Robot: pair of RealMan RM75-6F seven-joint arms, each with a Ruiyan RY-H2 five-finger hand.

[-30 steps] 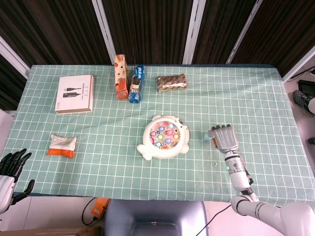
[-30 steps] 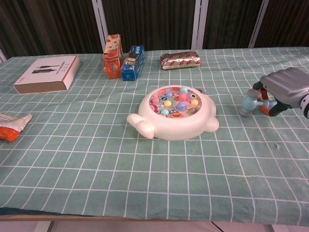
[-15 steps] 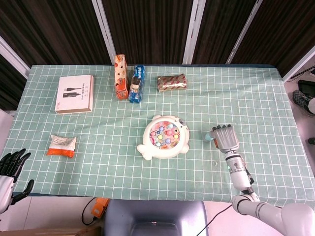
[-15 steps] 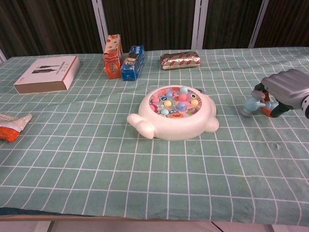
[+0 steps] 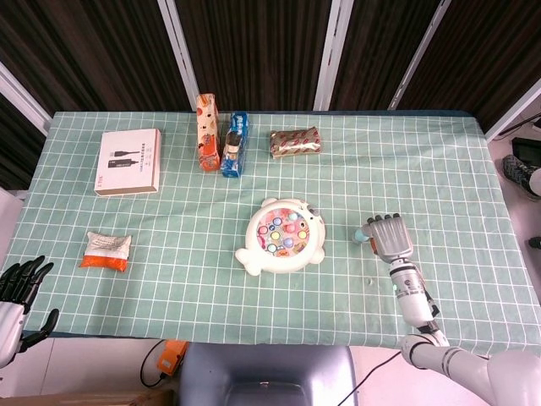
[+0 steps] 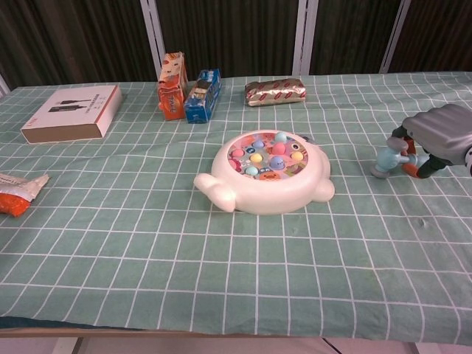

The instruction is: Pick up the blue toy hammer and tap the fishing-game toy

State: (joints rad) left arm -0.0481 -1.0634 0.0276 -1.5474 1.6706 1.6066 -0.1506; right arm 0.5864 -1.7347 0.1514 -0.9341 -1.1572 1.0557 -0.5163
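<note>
No lettering can be read on anything here. The white box (image 5: 128,161) at 10 o'clock carries a printed cable picture and small text too fine to make out, and the print on the orange carton (image 5: 207,132) and blue packet (image 5: 234,144) is likewise blurred.

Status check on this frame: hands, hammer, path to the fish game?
Right hand gripping blue toy hammer, head near cloth. Left hand open, off table edge. Fishing-game toy untouched; nothing between.

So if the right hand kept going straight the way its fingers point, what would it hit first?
Probably nothing on the table. The right hand, closed over the hammer, points toward the far edge; the foil packet and fishing game lie off to its left.
</note>
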